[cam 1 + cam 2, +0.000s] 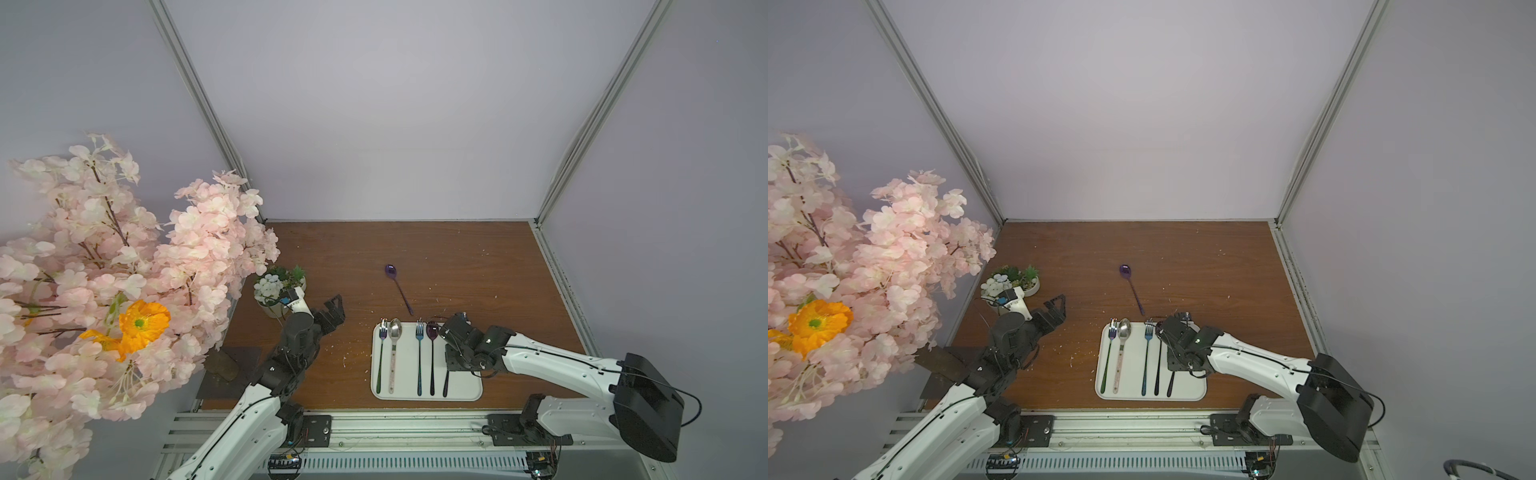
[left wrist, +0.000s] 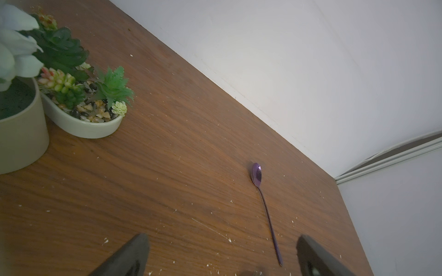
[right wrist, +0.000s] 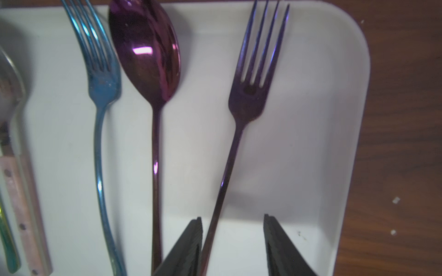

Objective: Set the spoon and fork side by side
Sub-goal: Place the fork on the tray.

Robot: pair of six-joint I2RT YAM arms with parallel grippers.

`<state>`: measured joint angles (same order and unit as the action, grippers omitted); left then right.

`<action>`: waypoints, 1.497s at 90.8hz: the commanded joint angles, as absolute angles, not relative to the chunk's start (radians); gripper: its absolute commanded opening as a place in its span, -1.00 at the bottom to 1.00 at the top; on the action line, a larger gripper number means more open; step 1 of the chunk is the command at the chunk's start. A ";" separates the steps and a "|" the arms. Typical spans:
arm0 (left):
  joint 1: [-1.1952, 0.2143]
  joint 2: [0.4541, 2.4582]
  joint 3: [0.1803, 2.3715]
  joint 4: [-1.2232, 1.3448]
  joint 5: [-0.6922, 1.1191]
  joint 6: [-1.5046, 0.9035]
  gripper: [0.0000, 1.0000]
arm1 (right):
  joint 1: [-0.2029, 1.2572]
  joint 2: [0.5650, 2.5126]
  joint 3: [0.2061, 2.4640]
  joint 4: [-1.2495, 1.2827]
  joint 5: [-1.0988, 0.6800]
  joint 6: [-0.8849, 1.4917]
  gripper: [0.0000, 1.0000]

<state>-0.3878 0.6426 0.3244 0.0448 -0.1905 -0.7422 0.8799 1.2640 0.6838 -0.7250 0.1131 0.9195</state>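
Parted, gripping nothing, my right gripper (image 3: 232,218) is straddling the slim purple metal fork (image 3: 246,105) lying on the white rounded tray (image 3: 311,143), beside the glossy purple spoon (image 3: 146,59).

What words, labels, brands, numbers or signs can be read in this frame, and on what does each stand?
None can be read.
The white tray and the purple fork, seen close up, bear no readable mark.
The circuit boards at the front of the rig are too small to read.
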 commanded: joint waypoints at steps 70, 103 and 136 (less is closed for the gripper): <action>-0.380 0.633 0.318 0.044 -0.197 -0.740 0.97 | 0.885 1.362 0.691 -0.683 0.121 0.864 -0.51; -0.380 0.629 0.322 0.043 -0.198 -0.740 0.97 | 0.884 1.362 0.699 -0.694 0.135 0.852 -0.58; -0.380 0.632 0.322 0.046 -0.198 -0.740 0.97 | 0.875 1.366 0.720 -0.707 0.153 0.838 -0.69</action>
<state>-0.3878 0.6331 0.3244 0.0448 -0.1909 -0.7422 0.8806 1.3617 0.6998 -0.6888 0.1265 0.8490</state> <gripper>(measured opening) 0.986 0.159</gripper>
